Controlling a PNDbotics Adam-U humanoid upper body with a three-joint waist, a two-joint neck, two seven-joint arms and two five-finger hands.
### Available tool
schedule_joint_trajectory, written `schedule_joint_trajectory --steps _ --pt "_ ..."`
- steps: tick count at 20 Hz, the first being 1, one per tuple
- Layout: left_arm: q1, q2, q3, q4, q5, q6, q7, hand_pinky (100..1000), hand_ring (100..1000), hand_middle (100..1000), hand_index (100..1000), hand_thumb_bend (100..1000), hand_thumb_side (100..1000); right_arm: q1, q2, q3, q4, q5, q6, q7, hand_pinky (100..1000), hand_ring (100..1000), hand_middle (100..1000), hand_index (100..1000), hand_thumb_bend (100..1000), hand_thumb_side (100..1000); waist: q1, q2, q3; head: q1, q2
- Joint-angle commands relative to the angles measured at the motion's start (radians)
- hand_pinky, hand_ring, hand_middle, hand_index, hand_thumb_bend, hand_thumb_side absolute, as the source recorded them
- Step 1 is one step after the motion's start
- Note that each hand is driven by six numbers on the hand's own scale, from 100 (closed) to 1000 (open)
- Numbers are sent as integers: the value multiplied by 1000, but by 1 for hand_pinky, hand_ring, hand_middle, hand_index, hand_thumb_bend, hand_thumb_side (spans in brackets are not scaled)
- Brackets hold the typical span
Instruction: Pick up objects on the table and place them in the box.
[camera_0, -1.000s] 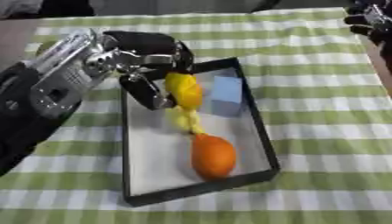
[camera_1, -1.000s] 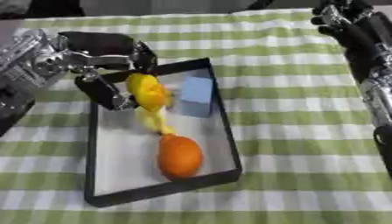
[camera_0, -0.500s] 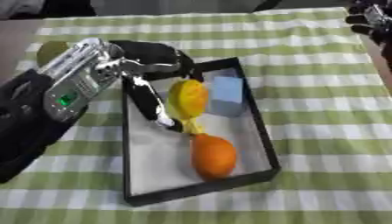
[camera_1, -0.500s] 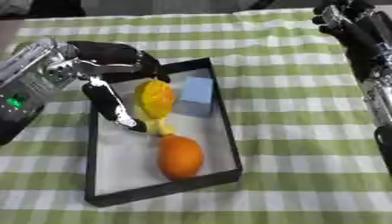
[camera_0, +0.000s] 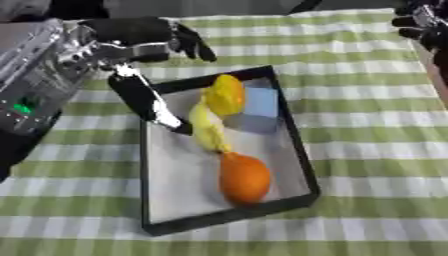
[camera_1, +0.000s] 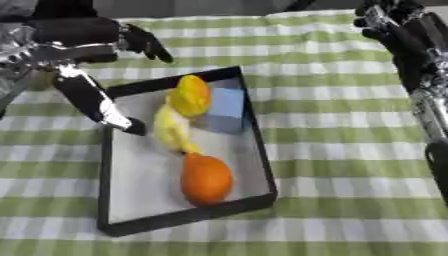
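A black-rimmed box (camera_0: 301, 145) with a white floor lies on the checked cloth. In it are an orange (camera_0: 244, 177) near the front, a yellow banana (camera_0: 205, 128) in the middle, a yellow lemon-like fruit (camera_0: 225, 95) and a light blue block (camera_0: 261, 102) at the back. My left hand (camera_0: 136, 44) hovers over the box's back left corner, open, fingers spread, one long finger (camera_0: 147, 102) pointing down across the left rim into the box. It holds nothing. My right hand (camera_1: 385, 20) shows at the top right, away from the box, fingers open.
The green and white checked cloth (camera_0: 367, 100) covers the table all round the box. My right forearm (camera_1: 424, 85) runs down the right edge of the right eye view. A dark strip lies beyond the table's far edge.
My left hand has let go of the yellow fruit, opened and drawn back up and to the left. The yellow fruit now rests in the box beside the blue block.
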Motion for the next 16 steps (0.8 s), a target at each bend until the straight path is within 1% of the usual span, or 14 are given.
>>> schedule_joint_trajectory --steps 1,4,5,7,9,11,14,16 --pt "6 83 66 -62 19 40 33 830 817 787 889 506 312 -9 -41 -14 -15 -8 -3 -5 882 787 704 811 100 486 1 -43 2 -5 3" --pt "40 145 106 -42 22 68 52 827 813 783 882 461 323 -9 -46 -15 -18 -9 -5 -8 882 787 704 811 100 484 -1 -42 4 -11 1" --pt "48 164 125 -22 23 76 59 826 814 783 881 466 319 -9 -47 -16 -19 -9 -6 -9 882 787 704 811 100 484 -2 -41 6 -13 0" --pt "59 195 156 30 22 83 67 829 816 787 881 466 338 -8 -49 -17 -21 -9 -6 -11 882 787 704 811 100 482 -5 -41 7 -17 -2" --pt "62 214 182 93 21 79 65 831 818 789 883 468 350 -8 -51 -17 -23 -9 -7 -12 882 787 704 811 100 481 -8 -40 9 -18 -4" --pt "61 226 202 154 16 66 57 834 821 792 883 475 358 -8 -52 -17 -24 -9 -7 -13 882 787 704 811 100 481 -11 -40 9 -19 -7" --pt "56 239 229 237 2 32 48 835 822 792 882 481 361 -9 -54 -17 -26 -9 -6 -14 881 787 704 811 100 480 -15 -39 7 -17 -12" --pt "50 244 242 290 -17 8 42 838 827 797 881 504 354 -9 -55 -17 -27 -8 -6 -15 881 787 704 811 100 481 -17 -37 5 -16 -15"
